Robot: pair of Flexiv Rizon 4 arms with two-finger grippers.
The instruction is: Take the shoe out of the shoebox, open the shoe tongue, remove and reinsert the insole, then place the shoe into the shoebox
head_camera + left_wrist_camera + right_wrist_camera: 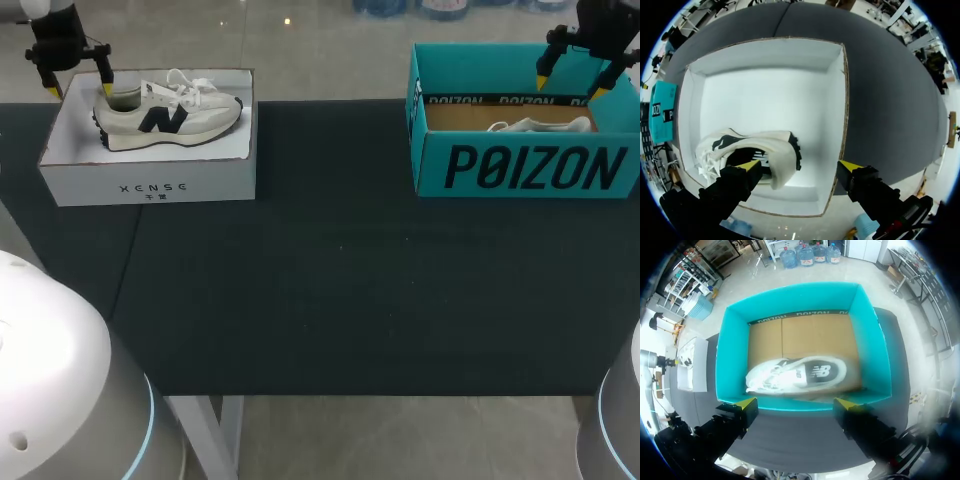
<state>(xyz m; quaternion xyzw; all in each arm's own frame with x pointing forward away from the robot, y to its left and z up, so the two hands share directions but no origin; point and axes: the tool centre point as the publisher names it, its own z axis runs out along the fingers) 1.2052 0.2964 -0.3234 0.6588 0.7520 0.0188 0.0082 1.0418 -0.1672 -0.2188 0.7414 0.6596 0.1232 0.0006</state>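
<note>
In white shoebox [150, 185] at left: pale sneaker [170, 115] upright, heel end beneath left gripper [81, 90], spread wide, gripping nothing. In teal shoebox [530, 165] at right: second white sneaker [800, 374] upright, below right gripper [569, 88], likewise wide open, empty.

Dark matte table [330, 280], cloth-covered.
Spread broad between left gripper [79, 87] and right gripper [569, 88]; seam [126, 260] in the covering on the left gripper's side; pale leg [222, 430] under the near edge.
</note>
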